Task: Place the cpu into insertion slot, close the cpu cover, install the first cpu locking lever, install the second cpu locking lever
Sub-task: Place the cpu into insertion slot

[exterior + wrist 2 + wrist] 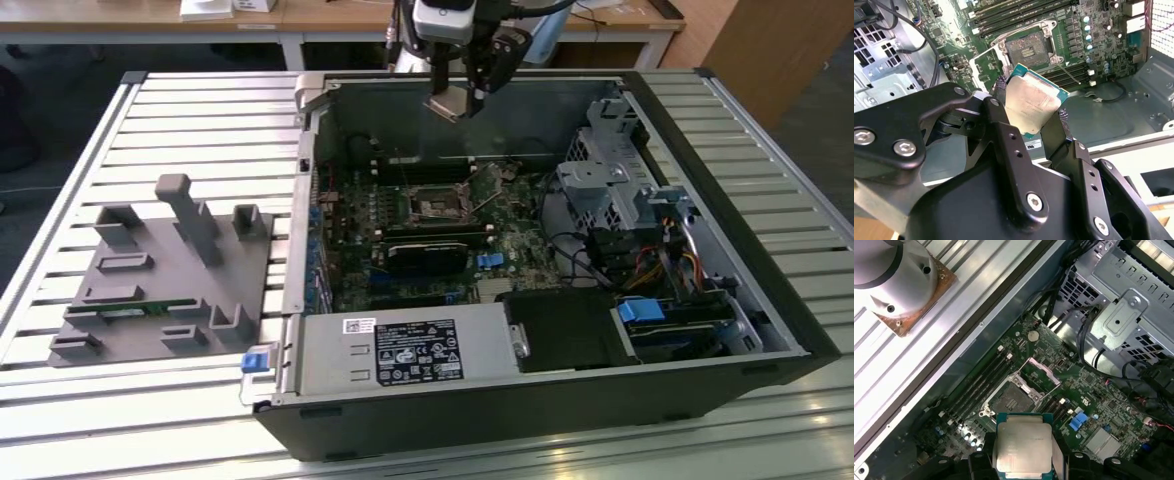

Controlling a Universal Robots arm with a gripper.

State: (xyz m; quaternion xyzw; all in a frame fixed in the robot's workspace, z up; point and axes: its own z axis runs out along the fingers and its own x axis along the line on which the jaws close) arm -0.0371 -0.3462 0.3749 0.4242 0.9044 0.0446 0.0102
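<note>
Cpu (1031, 102) pinched in the gripper (454, 100), up in the air over the open case (747, 330).

The jaws are closed onto two opposite edges of the cpu, with a black finger (1004, 130) on each side. Its grey metal top faces the camera in both wrist views, and it sits tilted in the second wrist view. In the exterior view it hangs by the case wall farthest from the camera, well apart from the socket (434, 203) on the motherboard (521, 215) below. The socket is bare, with its contact field showing. In the first wrist view the cover (1043, 374) stands swung up beside it. A power supply (400, 352) sits in the case's near corner, and a grey fixture (167, 270) lies on the slatted table (200, 110) on the exterior view's left.
</note>
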